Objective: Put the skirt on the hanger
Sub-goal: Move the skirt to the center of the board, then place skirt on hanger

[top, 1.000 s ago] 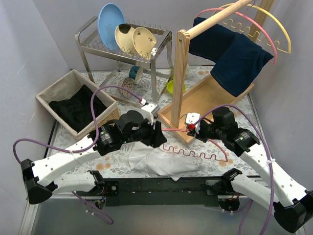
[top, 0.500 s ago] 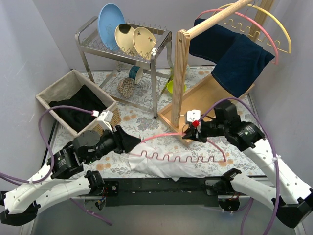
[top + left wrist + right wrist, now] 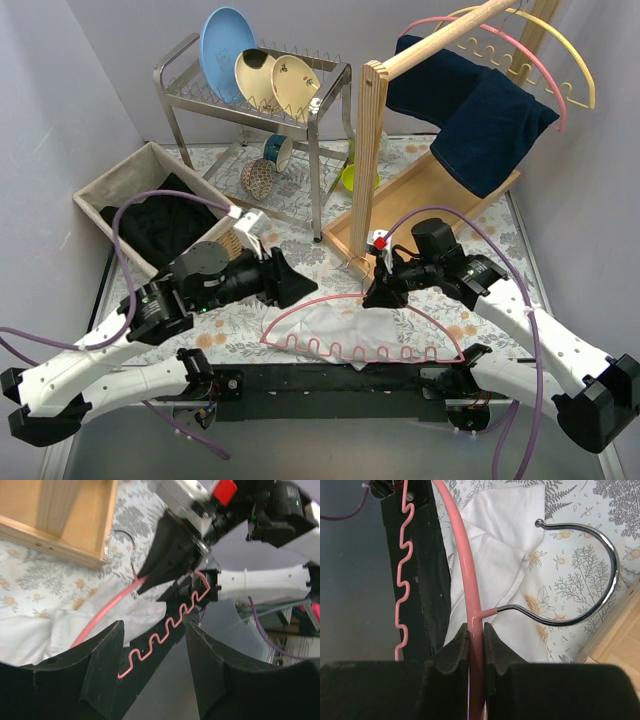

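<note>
Well, right gripper (image 3: 476, 634) pinches pink hanger (image 3: 461, 555) (left gripper (image 3: 154, 645) gapes) over crumpled white skirt (image 3: 335, 325)

I wear white shells (image 3: 95, 352), black joints (image 3: 215, 280) and purple cables (image 3: 160, 197). My left gripper (image 3: 154, 627) and right gripper (image 3: 475, 626) are matte black.

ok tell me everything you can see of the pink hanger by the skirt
The pink hanger is a thin, glossy curved arm with a wavy lower bar and a chrome hook. The right gripper is shut on the arm beside the hook's stem, holding it above the white skirt.
</note>
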